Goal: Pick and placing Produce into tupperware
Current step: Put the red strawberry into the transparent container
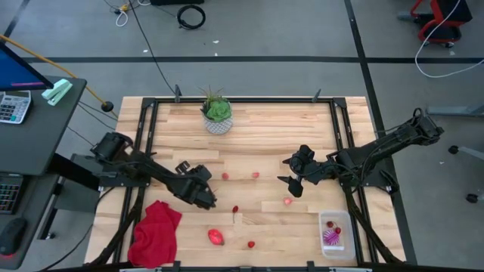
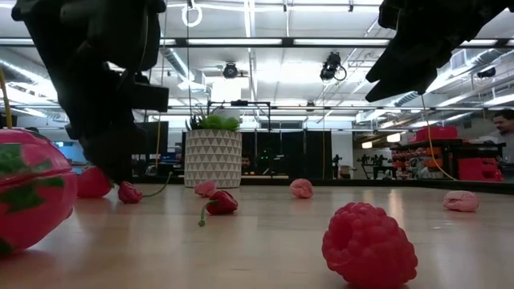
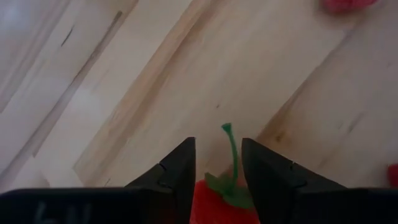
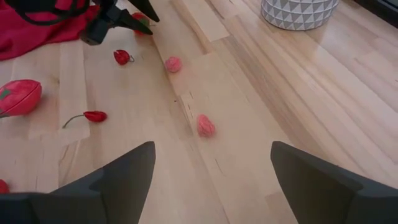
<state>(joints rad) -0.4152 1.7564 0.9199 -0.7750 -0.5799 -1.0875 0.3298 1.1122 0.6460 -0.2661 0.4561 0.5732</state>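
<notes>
My left gripper point(image 1: 209, 201) is low over the wood table's near left, just right of the red cloth, and closing on a small red piece with a green stem point(image 3: 219, 202). My right gripper point(image 4: 211, 149) hangs open above the table's middle right and touches nothing. The clear tupperware point(image 1: 323, 227) stands at the near right corner, holding the purple ribbed ball point(image 1: 331, 237) and a few red berries. On the bare wood lie pink berries point(image 4: 205, 124), another stemmed red piece point(image 1: 235, 209), the larger red-pink oval point(image 1: 216, 236) and a raspberry-like piece point(image 2: 369, 243). My left gripper has its two fingers around the top of the small red piece, one on each side of the stem, not yet gripping it. The green stem point(image 3: 231, 146) sticks out forward past the fingertips. In the low view the piece point(image 2: 128, 193) sits at table level under the gripper.
A green plant in a white patterned pot point(image 1: 218, 119) stands at the far middle. The red cloth point(image 1: 155, 230) lies bunched at the near left. Black frame rails point(image 1: 344, 128) run along the table's sides. A person point(image 2: 504, 124) shows in the room behind.
</notes>
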